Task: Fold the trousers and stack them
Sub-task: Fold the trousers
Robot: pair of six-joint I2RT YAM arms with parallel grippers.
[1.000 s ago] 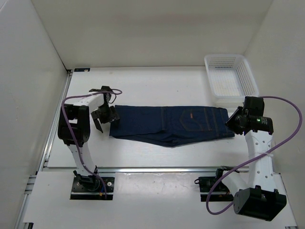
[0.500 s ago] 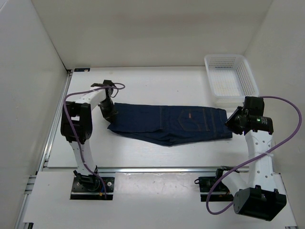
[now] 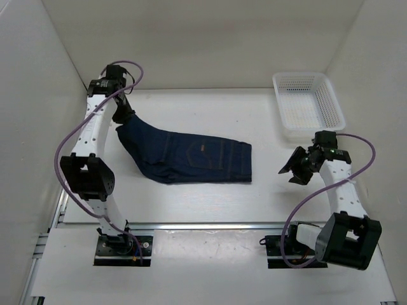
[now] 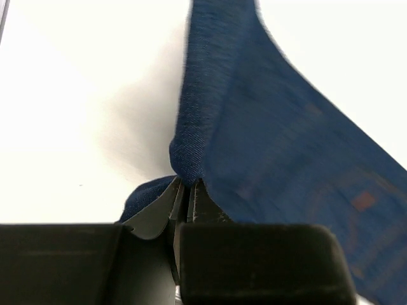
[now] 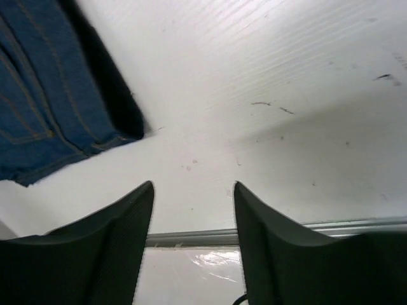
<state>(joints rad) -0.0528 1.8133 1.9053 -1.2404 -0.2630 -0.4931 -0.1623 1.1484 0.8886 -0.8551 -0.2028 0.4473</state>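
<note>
Pinching a jeans [image 3: 191, 155] corner in the top view, left gripper [image 3: 123, 114] holds it raised, cloth trailing to its right, right gripper [image 3: 291, 171] half open well apart; left wrist: jaws clamped on a fold; right wrist: fingers [image 5: 108, 254] spread, jeans up-left of them.

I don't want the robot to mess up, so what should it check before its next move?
1. Left gripper pinching the trousers: ok, jaws shut on a cloth edge.
2. Right gripper free: ok, open, holding nothing.
3. trousers lying flat: not ok, left end is lifted.
4. Basket apart from the cloth: ok.
5. Layers lined up evenly: cannot tell.
</note>
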